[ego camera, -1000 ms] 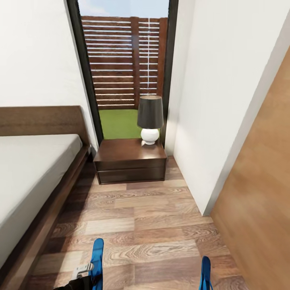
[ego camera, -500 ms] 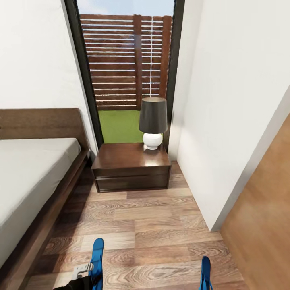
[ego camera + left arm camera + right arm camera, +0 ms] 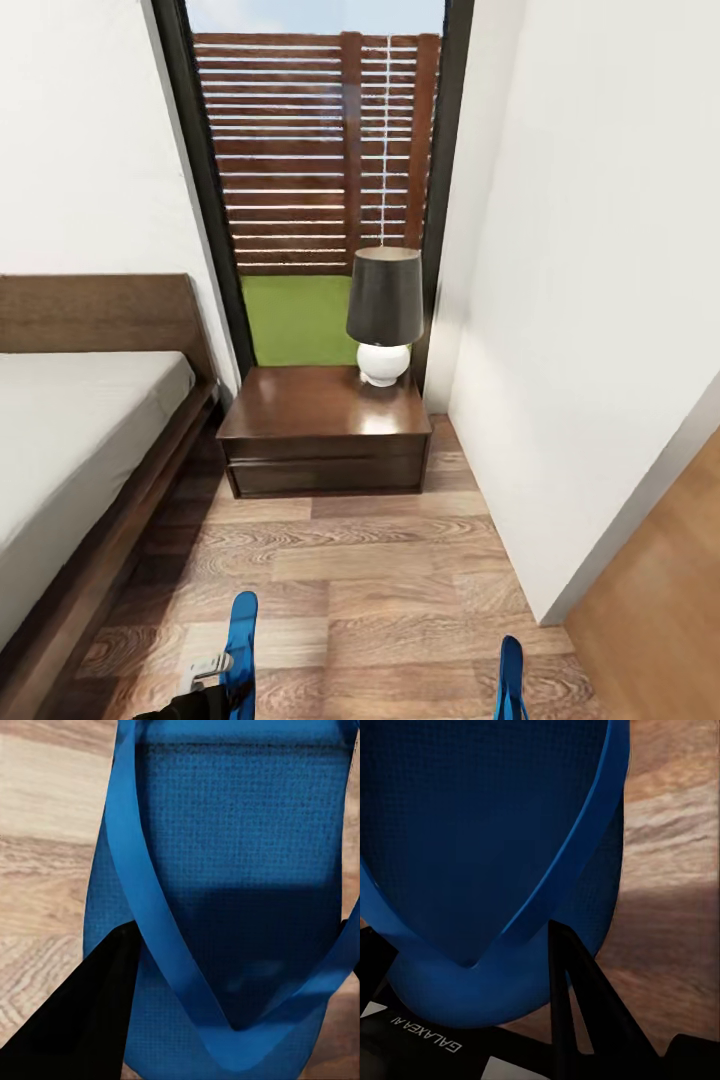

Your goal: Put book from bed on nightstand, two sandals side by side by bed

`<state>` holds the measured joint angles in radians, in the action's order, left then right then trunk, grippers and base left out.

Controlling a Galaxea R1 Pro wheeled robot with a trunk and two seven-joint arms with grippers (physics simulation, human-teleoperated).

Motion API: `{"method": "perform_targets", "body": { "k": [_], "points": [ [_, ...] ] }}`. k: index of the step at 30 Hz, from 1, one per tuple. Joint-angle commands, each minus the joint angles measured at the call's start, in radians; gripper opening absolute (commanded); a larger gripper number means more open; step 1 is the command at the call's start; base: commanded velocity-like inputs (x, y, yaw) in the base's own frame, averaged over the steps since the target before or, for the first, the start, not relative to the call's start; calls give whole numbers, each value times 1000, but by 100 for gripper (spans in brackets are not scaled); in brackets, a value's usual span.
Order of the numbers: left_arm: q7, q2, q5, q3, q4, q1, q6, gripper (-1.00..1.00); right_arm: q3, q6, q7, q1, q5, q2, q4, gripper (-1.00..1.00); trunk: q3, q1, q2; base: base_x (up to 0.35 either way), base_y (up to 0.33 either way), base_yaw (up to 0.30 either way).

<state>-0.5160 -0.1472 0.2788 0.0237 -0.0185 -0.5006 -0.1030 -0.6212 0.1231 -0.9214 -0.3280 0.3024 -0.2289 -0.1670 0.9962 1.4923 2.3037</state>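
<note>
Blue sandal (image 3: 225, 892) sits pinched in the left hand (image 3: 212, 668); the wrist view has a black finger (image 3: 82, 1020) pressed against the sole edge beside the strap. In the head view this sandal (image 3: 241, 640) stands edge-up at the lower frame, over the wood-plank floor (image 3: 380, 590). Right hand (image 3: 510, 1035) grips the second sandal (image 3: 487, 847) at its toe end, black fingers (image 3: 577, 997) clamped on it; in the head view it (image 3: 511, 675) pokes up at lower right. Bed (image 3: 70, 440) with grey mattress lies to the left. Nightstand (image 3: 325, 435) stands ahead, just beside the bed frame, against the tall window (image 3: 315, 180). A lamp (image 3: 384, 315) with dark shade and white base stands on its back right corner. White wall (image 3: 590, 300) on the right
</note>
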Motion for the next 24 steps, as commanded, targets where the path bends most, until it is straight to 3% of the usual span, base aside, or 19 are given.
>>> {"method": "perform_targets", "body": {
  "k": [1,13,24],
  "points": [
    [-2,0,3,2,2,-1,-4,-100,-10,10,-5,0,4,0,-2,-100,1,0,0,311,-124,205],
    [-1,0,3,2,2,-1,-4,-100,-9,10,-5,0,3,0,-2,-100,1,0,0,299,-140,74],
    [-1,0,3,2,2,-1,-4,-100,-9,10,-4,0,1,0,-2,-100,1,0,0,279,-161,239]
  ]
}}
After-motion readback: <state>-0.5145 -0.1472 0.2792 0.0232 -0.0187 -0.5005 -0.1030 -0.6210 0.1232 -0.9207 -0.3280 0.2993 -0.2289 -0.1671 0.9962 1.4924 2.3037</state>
